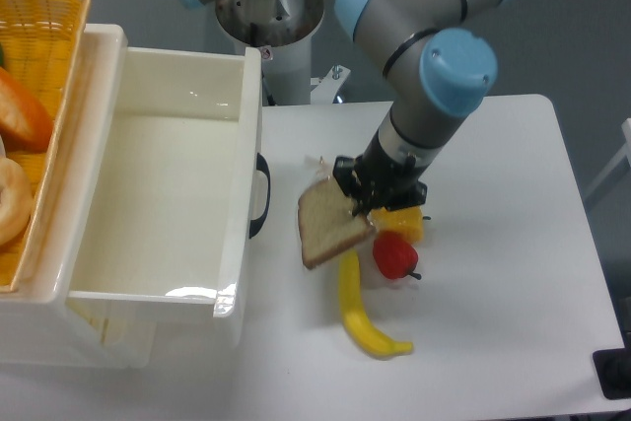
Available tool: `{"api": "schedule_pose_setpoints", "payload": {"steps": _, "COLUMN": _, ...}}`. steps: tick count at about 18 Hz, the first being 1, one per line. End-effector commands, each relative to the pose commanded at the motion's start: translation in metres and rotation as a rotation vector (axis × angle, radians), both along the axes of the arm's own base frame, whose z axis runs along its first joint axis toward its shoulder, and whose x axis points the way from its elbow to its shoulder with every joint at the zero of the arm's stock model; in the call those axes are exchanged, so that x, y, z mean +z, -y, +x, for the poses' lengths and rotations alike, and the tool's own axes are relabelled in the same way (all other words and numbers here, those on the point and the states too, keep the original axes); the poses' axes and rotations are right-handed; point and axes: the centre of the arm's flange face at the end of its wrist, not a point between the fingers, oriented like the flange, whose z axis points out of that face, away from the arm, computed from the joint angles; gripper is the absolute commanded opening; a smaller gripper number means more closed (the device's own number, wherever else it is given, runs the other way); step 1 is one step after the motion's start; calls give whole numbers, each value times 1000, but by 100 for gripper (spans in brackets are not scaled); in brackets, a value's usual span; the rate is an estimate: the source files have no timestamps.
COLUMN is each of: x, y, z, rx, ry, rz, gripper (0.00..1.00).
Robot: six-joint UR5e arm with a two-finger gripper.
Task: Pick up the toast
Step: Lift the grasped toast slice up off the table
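Note:
The toast (pixel 326 225) is a brown speckled slice with a darker crust, hanging tilted in the air above the white table (pixel 493 293). My gripper (pixel 367 206) is shut on its upper right edge, just right of the white bin. Clear wrap sticks up at the slice's top corner. The fingertips are mostly hidden behind the slice and the wrist.
A yellow banana (pixel 363 315) lies on the table below the toast. A red fruit (pixel 394 255) and a yellow-orange piece (pixel 406 222) sit beside it. A large white bin (pixel 168 184) stands at left, with a wicker basket (pixel 39 66) of bread beyond it.

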Motion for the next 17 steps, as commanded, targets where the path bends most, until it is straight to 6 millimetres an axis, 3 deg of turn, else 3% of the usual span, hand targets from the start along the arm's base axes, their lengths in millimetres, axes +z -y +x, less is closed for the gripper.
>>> {"api": "schedule_pose_setpoints", "payload": {"steps": 17, "x": 11, "y": 25, "z": -10, "rx": -1, "ry": -14, "rz": -14, "gripper": 0}}
